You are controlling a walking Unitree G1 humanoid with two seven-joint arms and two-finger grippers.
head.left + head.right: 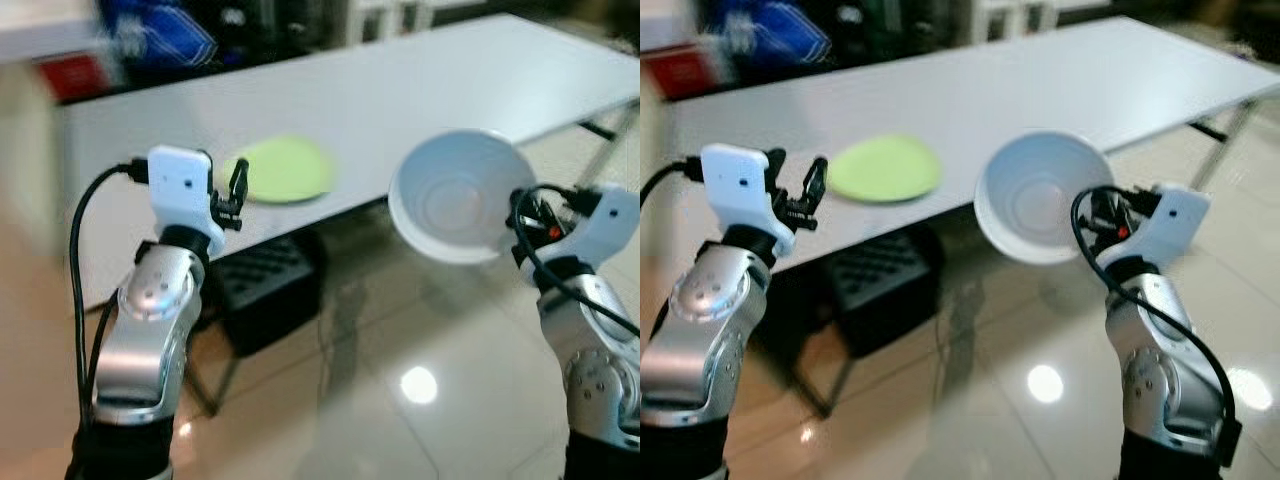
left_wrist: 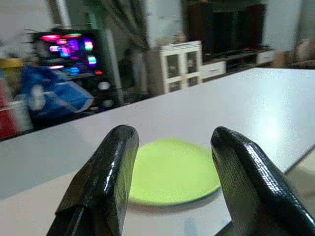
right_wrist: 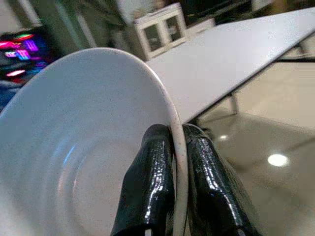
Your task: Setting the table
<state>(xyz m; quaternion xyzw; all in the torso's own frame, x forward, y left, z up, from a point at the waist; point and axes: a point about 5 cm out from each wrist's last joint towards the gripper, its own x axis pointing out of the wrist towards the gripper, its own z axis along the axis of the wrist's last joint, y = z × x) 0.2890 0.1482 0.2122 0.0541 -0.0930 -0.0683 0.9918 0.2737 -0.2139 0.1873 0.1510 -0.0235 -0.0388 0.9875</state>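
The right gripper pinches the rim of a white bowl between its two fingers, holding it tilted in the air off the near edge of the long white table. The left gripper hovers with fingers spread, facing a green plate lying near that same near edge.

Behind the worktop, the blue bag and red box are smeared by blur. The white bowl is cut off by the right wrist view's edge. Its rim hides part of the right pincer.
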